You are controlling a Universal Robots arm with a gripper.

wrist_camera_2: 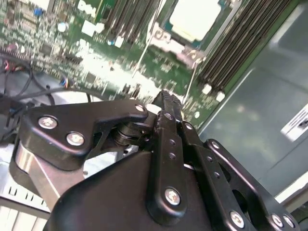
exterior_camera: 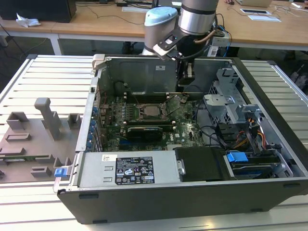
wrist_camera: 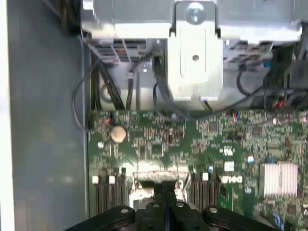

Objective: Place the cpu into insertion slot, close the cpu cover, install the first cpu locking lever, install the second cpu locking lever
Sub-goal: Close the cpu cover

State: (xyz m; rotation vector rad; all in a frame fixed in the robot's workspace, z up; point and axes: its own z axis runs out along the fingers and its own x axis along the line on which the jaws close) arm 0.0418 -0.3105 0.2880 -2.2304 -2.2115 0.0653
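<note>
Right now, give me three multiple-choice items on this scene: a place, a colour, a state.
1. Where is the cpu? A on the table; B in the insertion slot; C in the drive cage.
2. The motherboard is: A green; B red; C white.
3. The gripper is: A wide open; B shut on the cpu; C shut, empty.
B: its silver top shows inside that slot. A: the board is green in both wrist views. C: its fingers meet, nothing between.
</note>
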